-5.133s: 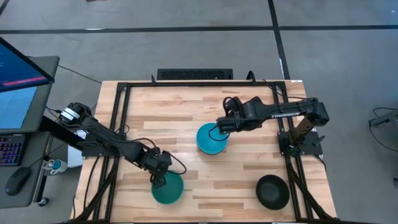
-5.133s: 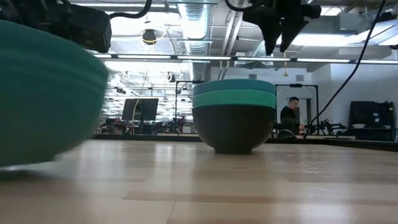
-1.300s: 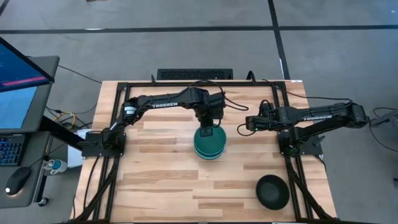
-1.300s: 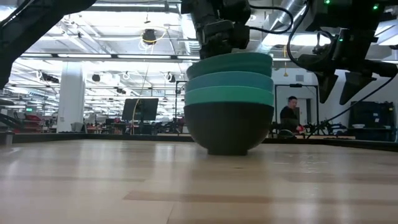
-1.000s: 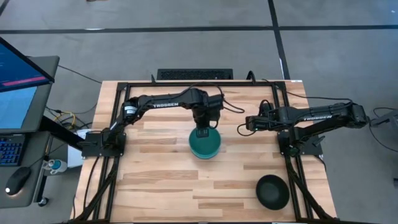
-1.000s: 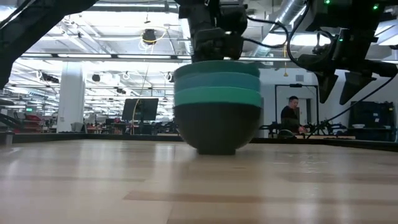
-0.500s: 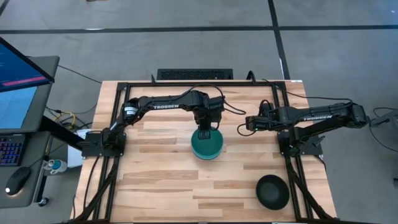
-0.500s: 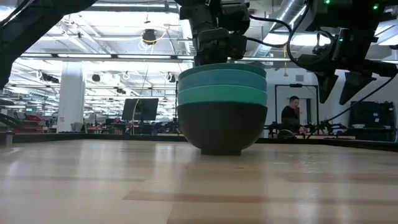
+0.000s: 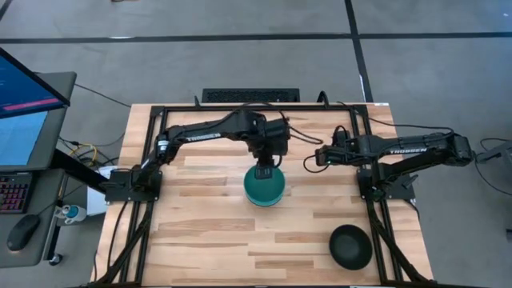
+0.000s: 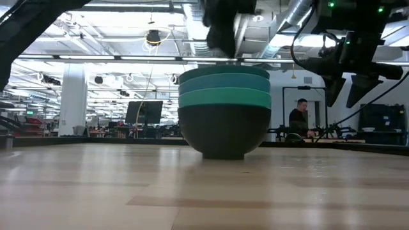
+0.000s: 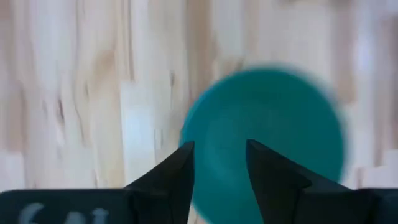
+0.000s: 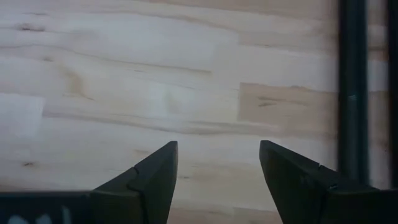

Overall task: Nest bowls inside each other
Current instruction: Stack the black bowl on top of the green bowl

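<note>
Wooden table (image 9: 200,240): stack of bowls (image 9: 265,186) at its centre, my left gripper (image 9: 265,170) just above, fingers spread, holding nothing. Lone black bowl (image 9: 350,246) lies near the front right corner, nearer my right gripper (image 9: 310,162), spread and empty.

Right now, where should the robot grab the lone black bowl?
Probably by the rim of the black bowl, coming from above: it sits upright and open, so one finger can go inside, one outside. The right gripper is open and nearer.
</note>
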Motion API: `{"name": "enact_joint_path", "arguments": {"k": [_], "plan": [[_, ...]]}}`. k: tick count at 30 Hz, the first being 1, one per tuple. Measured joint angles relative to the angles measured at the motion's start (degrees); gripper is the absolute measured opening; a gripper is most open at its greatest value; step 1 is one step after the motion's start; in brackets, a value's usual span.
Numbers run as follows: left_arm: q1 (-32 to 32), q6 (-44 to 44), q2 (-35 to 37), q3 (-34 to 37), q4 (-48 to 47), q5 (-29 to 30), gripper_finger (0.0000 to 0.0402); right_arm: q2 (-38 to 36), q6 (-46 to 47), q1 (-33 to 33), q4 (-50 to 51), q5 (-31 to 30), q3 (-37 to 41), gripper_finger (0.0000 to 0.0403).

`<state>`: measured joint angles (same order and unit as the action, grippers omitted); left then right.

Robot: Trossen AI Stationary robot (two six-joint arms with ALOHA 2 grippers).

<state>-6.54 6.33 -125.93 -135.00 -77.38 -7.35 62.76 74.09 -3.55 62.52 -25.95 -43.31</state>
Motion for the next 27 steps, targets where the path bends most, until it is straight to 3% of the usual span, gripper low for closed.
{"name": "enact_joint_path", "arguments": {"k": [3,6,12,15,20,27], "plan": [[0.6,0.0,3.0,2.1,6.7,-1.3,0.0108,-0.2,-2.8,1.0,-2.0,2.3,0.0,0.025],[1.0,-1.5,4.4,1.5,6.4,-0.4,0.0088,-0.6,-4.0,4.6,0.0,3.3,-0.9,0.025],[2.0,-0.8,6.3,0.7,2.8,6.4,0.0071,-1.7,-0.5,15.4,18.3,2.1,-7.4,0.0245],[2.1,-1.4,6.3,0.7,1.4,6.6,0.0071,-1.8,2.4,21.3,25.0,9.0,-10.9,0.0238],[2.0,-1.4,6.4,1.0,1.0,6.8,0.0071,-1.5,7.0,33.9,24.9,19.2,-13.4,0.0233],[2.0,-1.2,6.4,1.2,0.6,7.8,0.0071,2.2,26.1,55.3,22.9,26.8,-15.0,0.0233]]}}
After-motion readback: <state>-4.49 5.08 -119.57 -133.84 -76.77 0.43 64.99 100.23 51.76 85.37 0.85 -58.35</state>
